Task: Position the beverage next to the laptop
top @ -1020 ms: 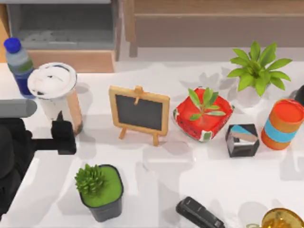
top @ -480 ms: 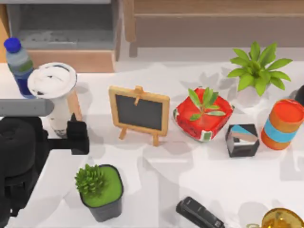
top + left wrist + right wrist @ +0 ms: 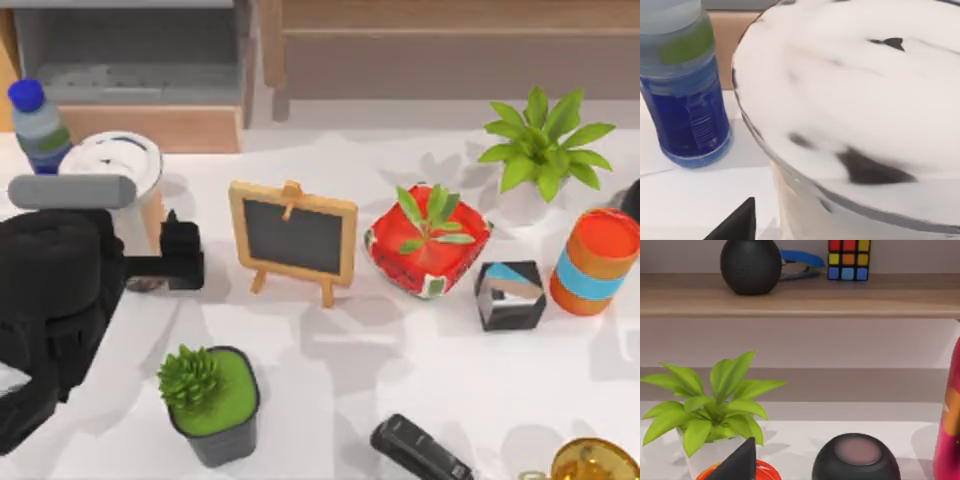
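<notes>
Evidently my left gripper (image 3: 150,255) straddles the takeaway cup (image 3: 120,165) beside the water bottle (image 3: 35,125), fingers wide, readying a grasp.

- The left arm (image 3: 55,290) reaches in from the top view's left edge, a bulky black body lying low over the table's left side.
- A grey cylinder (image 3: 72,191) crosses the top of its wrist.
- The left gripper (image 3: 178,258) points toward the top view's upper edge, one dark finger (image 3: 183,252) showing.
- In the left wrist view, a black fingertip (image 3: 736,225) juts into the lower edge.
</notes>
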`<state>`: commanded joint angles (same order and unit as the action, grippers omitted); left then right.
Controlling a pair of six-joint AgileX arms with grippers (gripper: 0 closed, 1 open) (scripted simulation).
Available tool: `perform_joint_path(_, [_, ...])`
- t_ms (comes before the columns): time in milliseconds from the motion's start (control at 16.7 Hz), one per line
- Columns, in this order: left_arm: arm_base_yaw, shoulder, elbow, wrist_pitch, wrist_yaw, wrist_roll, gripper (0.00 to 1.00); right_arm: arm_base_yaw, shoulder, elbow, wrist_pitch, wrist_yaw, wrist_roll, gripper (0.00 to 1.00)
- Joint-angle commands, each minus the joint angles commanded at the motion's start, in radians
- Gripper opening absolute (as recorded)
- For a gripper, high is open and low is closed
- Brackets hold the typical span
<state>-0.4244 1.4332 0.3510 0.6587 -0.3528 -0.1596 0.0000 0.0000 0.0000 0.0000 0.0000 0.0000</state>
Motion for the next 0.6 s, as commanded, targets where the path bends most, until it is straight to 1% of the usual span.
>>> perform_joint_path(240, [0.052, 0.176, 0.061, 0.118, 0.050, 0.024, 1.00, 0.000, 0.000, 0.000, 0.000, 0.000, 0.000, 1.00])
perform_joint_path(600, [0.063, 0.207, 0.074, 0.143, 0.061, 0.029, 1.00, 0.000, 0.000, 0.000, 0.000, 0.000, 0.000, 1.00])
